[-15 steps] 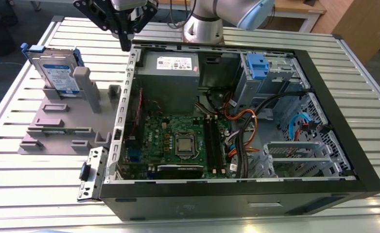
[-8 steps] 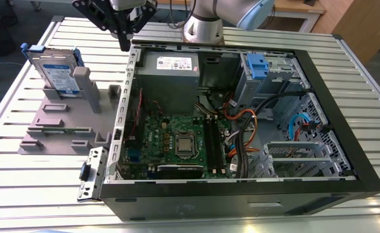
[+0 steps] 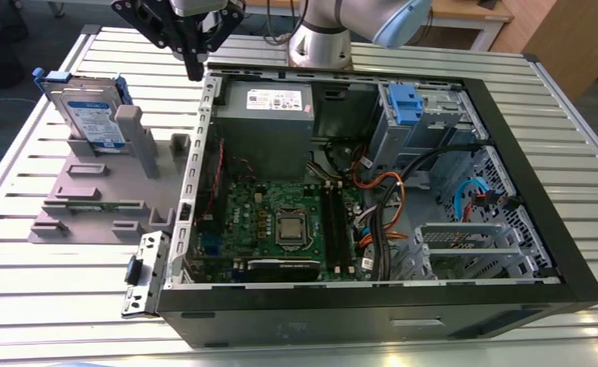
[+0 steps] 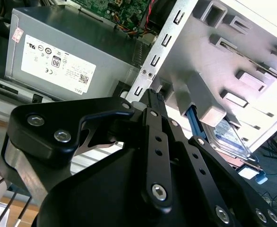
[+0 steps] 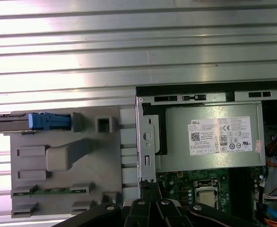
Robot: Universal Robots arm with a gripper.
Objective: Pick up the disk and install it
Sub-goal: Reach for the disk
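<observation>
We see our arm (image 3: 320, 38) as a smooth silver-grey tube with a pale blue joint cap (image 3: 401, 23), just beyond the far edge of the computer case (image 3: 544, 229). Our gripper (image 3: 194, 74) is matte black. It has flat linkage bars pinned with silver socket-head screws (image 4: 159, 191), small holes down the middle bar, and a rounded black knuckle beside a brushed metal collar (image 4: 15, 161).

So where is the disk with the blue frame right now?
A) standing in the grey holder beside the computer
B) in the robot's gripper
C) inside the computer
A: the disk stands upright in the grey holder beside the computer case, apart from the gripper.
</observation>
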